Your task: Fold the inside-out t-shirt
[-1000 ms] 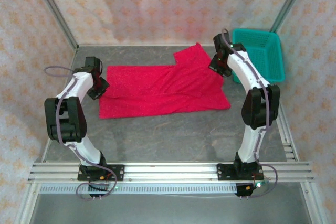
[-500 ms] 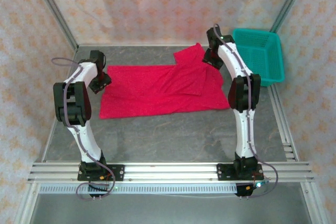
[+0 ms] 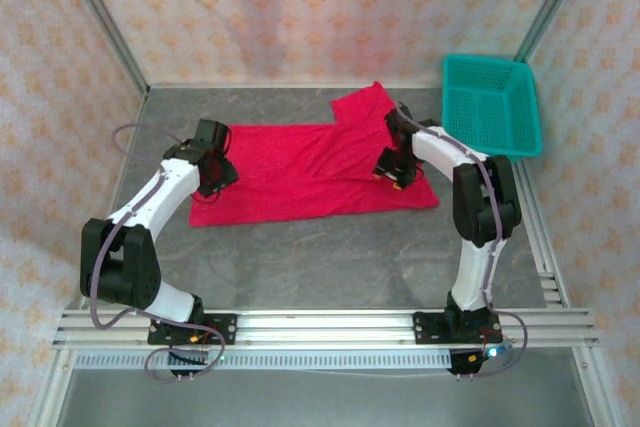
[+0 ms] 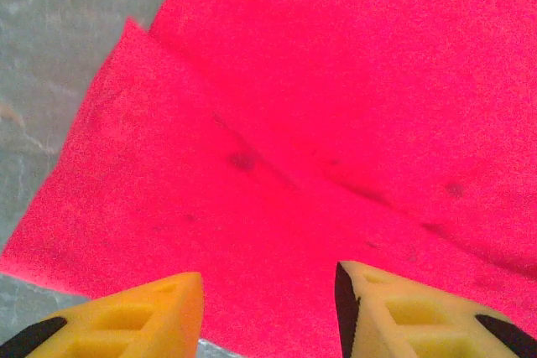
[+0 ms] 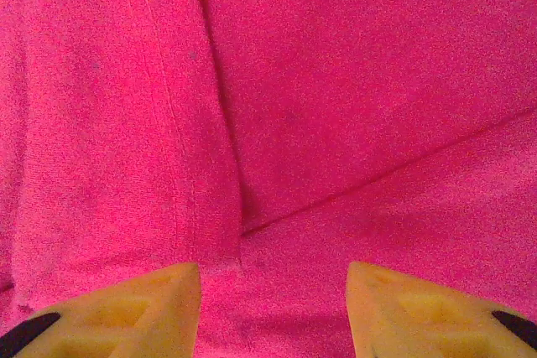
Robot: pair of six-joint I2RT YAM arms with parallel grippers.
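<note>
Yellow fingers point(image 4: 159, 316) parted and holding nothing, the left gripper point(image 4: 268, 276) hangs over the left end and the right gripper point(image 5: 273, 267) over the right part of the inside-out t-shirt point(image 3: 300, 172), spread flat on the table point(image 3: 330, 257), left of the teal basket point(image 3: 490, 107).

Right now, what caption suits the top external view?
Open left pincer and open right pincer above the red t-shirt.

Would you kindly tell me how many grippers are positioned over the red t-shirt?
2: the left gripper over the t-shirt near its left edge, and the right gripper over its right part, beside a fold.
</note>
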